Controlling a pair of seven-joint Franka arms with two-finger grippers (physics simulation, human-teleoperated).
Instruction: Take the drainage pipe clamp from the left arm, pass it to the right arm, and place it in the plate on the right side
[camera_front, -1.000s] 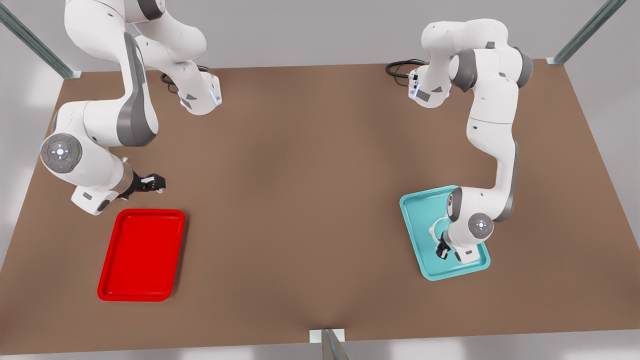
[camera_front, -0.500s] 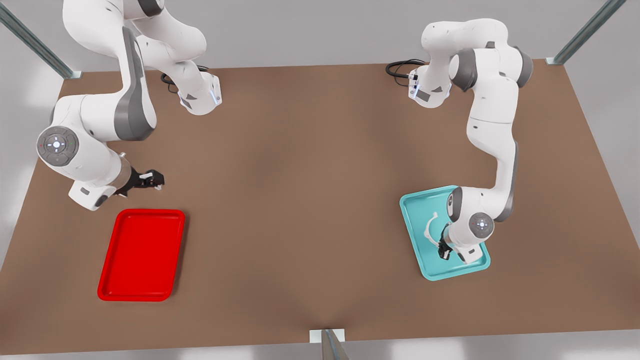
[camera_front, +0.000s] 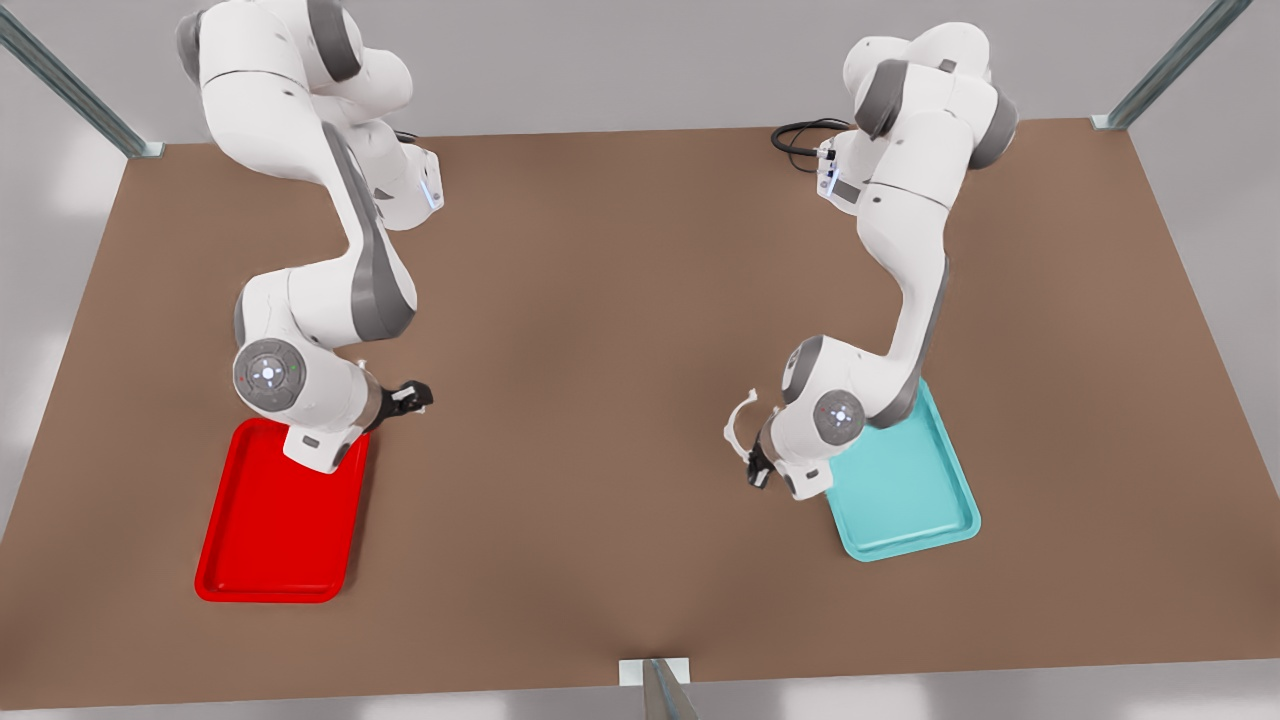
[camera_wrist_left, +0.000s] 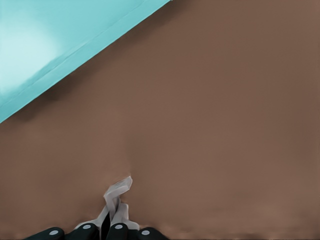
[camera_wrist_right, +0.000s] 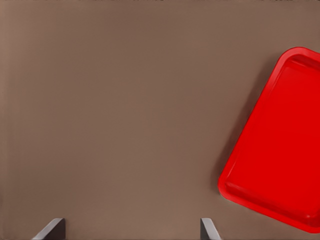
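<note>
Left end effector (camera_front: 757, 470) is pinching the clamp (camera_front: 737, 427), fingers pressed together on one end of it; the white arc stands up off the fingers, above bare tabletop (camera_front: 600, 400). In the left wrist view the clamp (camera_wrist_left: 116, 200) sticks out between the dark fingertips (camera_wrist_left: 120, 231), brown surface beneath it and the teal tray (camera_wrist_left: 55, 45) off to one corner.

Relative to the teal tray (camera_front: 905, 490): the left end effector sits just off the tray's edge on the front view's left, outside the rim. The left arm's wrist overlaps the tray's far left corner in the front view. Nothing lies in the tray.

Right end effector (camera_front: 412, 397) hangs just past the far corner of the red plate (camera_front: 270, 520), toward the teal tray's side, with the arm's wrist over that corner. Fingers spread, holding nothing; in the right wrist view both fingertips (camera_wrist_right: 52, 229) sit wide apart over bare tabletop, with the red plate (camera_wrist_right: 280, 145) to one side.

Between the two end effectors is a wide stretch of open tabletop, no objects on it. A cable (camera_front: 800, 135) lies at the far edge near the left arm's base, well apart from the teal tray. A metal bracket (camera_front: 655, 680) sits at the tabletop's near edge, midway.
</note>
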